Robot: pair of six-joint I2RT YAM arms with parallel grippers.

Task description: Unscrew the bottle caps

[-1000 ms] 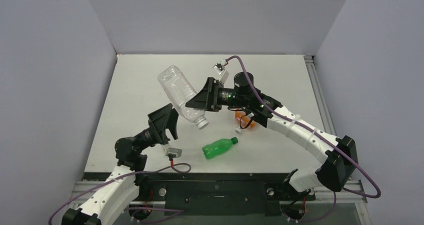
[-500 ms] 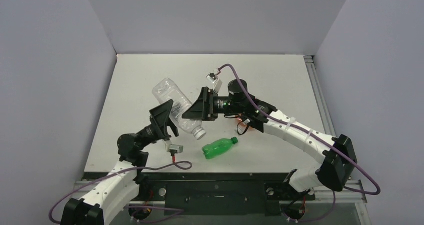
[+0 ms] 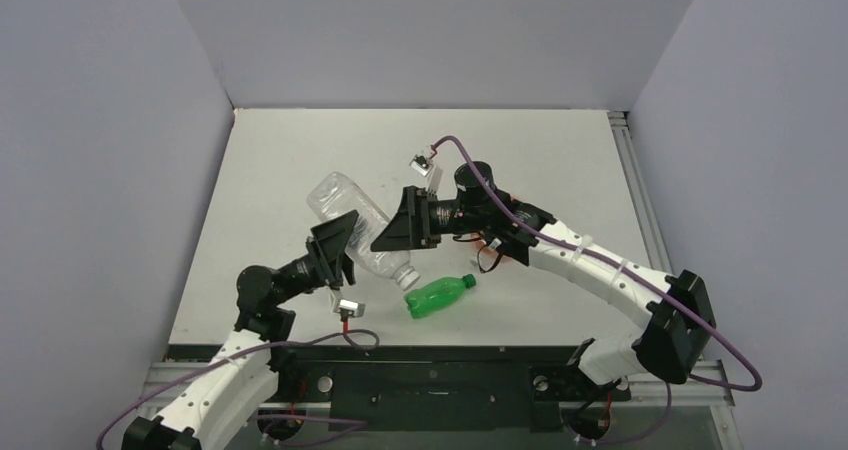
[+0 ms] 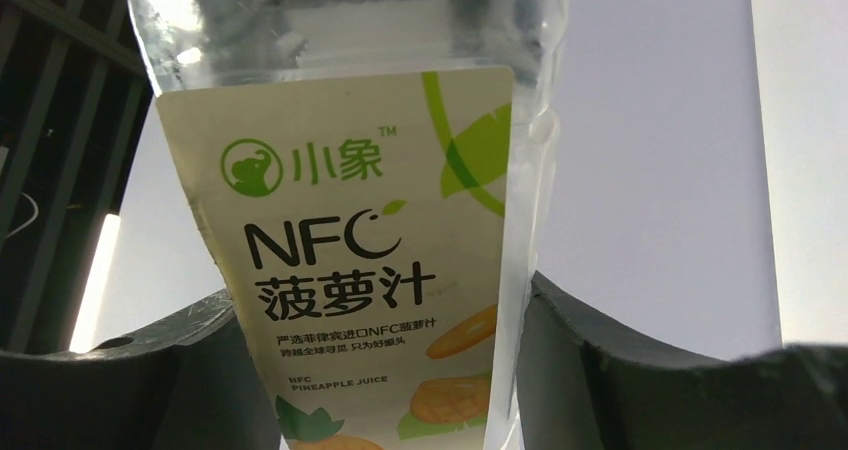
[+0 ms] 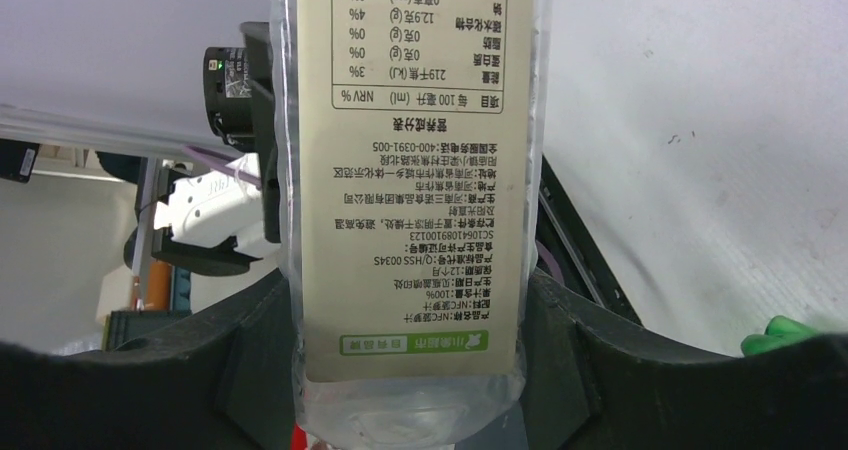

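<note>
The clear squarish bottle with a white label hangs tilted above the table, its white cap pointing down toward me. My right gripper is shut on its body, the fingers pressing both sides of the label. My left gripper has closed on the same bottle nearer its base, with both fingers against its sides. The green bottle lies on its side on the table, its green cap pointing right. The orange bottle is hidden under my right arm.
Grey walls close in the white table on the left, back and right. A metal rail runs along its right edge. Purple cables loop off both wrists. A bit of the green bottle shows at the right wrist view's edge.
My right gripper has lowered the clear bottle toward the left arm. My left gripper has stayed nearly in place and closed on the bottle from wide open.
</note>
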